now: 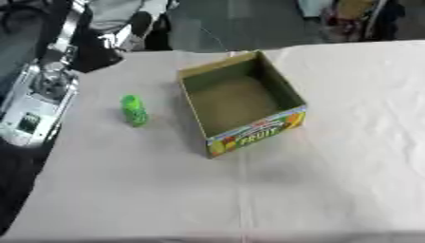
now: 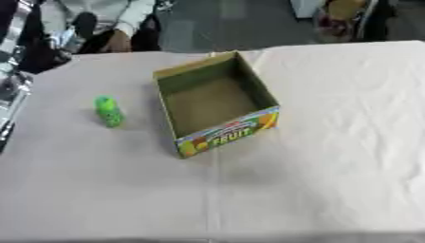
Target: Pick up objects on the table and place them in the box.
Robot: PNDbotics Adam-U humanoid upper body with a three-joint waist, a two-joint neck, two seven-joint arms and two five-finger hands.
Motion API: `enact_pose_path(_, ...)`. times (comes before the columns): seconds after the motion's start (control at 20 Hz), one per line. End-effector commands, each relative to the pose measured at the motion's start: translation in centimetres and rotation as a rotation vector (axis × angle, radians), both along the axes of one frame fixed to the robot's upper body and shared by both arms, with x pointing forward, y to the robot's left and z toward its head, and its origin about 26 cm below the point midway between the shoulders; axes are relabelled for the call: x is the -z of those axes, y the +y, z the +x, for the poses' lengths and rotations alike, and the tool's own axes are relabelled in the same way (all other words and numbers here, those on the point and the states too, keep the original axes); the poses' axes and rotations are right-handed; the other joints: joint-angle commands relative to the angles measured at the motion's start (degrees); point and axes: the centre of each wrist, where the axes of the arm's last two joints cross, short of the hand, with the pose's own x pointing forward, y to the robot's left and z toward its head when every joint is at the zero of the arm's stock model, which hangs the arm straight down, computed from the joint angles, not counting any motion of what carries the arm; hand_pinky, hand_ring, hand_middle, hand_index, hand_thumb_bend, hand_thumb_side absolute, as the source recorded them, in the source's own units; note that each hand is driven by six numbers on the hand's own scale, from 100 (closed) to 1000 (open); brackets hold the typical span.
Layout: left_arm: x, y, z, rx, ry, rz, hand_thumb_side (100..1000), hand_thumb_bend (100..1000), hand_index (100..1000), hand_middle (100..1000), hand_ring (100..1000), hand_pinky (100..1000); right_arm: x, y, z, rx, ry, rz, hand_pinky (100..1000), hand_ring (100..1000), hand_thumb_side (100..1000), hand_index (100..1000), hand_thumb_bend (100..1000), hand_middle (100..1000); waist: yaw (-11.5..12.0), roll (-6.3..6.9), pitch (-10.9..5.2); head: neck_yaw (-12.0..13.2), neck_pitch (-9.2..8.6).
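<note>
A small green bottle [image 1: 133, 110] lies on its side on the pale tablecloth, to the left of the box. The open cardboard box [image 1: 292, 98] sits near the table's middle, its front wall printed with a colourful fruit label. Its inside looks bare. My left hand shows in both views.
The cloth-covered table [image 1: 332, 190] stretches wide to the right and toward me. Its left edge runs close to the bottle, with my left arm just beyond it. Dark clutter and a person's legs [image 2: 99, 28] lie past the far edge.
</note>
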Motion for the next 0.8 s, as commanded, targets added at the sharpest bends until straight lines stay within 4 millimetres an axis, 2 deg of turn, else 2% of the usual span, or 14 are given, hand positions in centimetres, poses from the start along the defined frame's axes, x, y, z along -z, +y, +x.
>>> enact_pose_path(0.05, -0.6, 1.7, 1.2, -0.052, 0.033, 0.123, 769, 732, 883, 794, 653, 717, -0.9, 0.1, -0.2, -0.011, -0.03, -0.01, 295, 468, 656, 652, 100, 570, -0.1, -0.02, -0.36, 0.44, -0.02)
enact_pose_path(0.25, -0.1, 2.7, 2.5, -0.096, 0.11, 0.207, 795, 729, 890, 793, 635, 757, -0.9, 0.2, -0.2, -0.014, -0.028, -0.009, 298, 466, 656, 652, 100, 569, -0.24, 0.0, -0.25, 0.64, -0.02)
enact_pose_path(0.35, 0.3, 3.1, 3.0, -0.118, 0.162, 0.231, 801, 734, 890, 793, 669, 836, -0.9, 0.2, -0.2, -0.021, -0.027, -0.005, 300, 466, 656, 652, 100, 569, -0.32, -0.02, -0.17, 0.65, -0.02)
enact_pose_path(0.4, 0.5, 3.3, 3.2, -0.126, 0.187, 0.238, 812, 737, 891, 796, 722, 892, -0.9, 0.3, -0.2, -0.023, -0.027, -0.004, 302, 466, 656, 652, 100, 569, -0.34, -0.03, -0.14, 0.65, -0.02)
enact_pose_path(0.5, 1.2, 3.8, 3.7, -0.146, 0.257, 0.254, 824, 742, 893, 806, 766, 943, -0.9, 0.3, -0.2, -0.028, -0.029, -0.002, 302, 466, 656, 652, 100, 569, -0.4, -0.04, -0.08, 0.7, -0.02)
enact_pose_path(0.8, 2.5, 4.9, 4.4, -0.21, 0.424, 0.352, 856, 739, 906, 821, 771, 1000, -1.0, 0.3, -0.2, -0.03, -0.029, 0.001, 302, 465, 657, 652, 100, 569, -0.49, -0.12, 0.05, 0.76, -0.02)
